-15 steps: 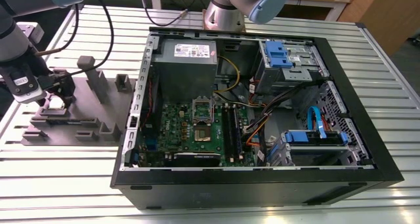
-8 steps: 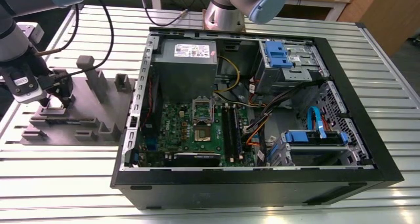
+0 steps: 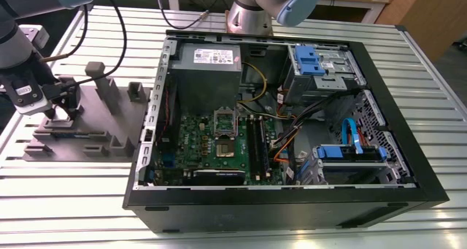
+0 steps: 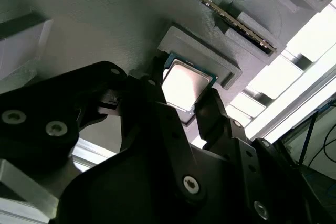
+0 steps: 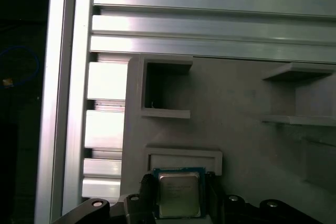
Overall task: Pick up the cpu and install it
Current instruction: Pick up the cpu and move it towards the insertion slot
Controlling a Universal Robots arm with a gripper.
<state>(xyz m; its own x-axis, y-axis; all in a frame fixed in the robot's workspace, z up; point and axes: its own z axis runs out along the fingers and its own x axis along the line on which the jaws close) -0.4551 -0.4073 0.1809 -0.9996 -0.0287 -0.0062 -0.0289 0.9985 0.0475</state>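
Exterior view: the arm's end effector [image 3: 60,111] hangs low over a grey parts holder [image 3: 95,123] on the counter [image 3: 73,205], beside the open computer case [image 3: 255,210]. Second wrist view: it straddles the cpu [image 4: 185,81], which lies in a holder pocket. Whether it has clamped the chip cannot be told. First wrist view: the cpu [image 5: 178,195] sits square in its recess. An off-centre hold on the thin rim could tilt the chip, so that it snags on the pocket wall or drops.
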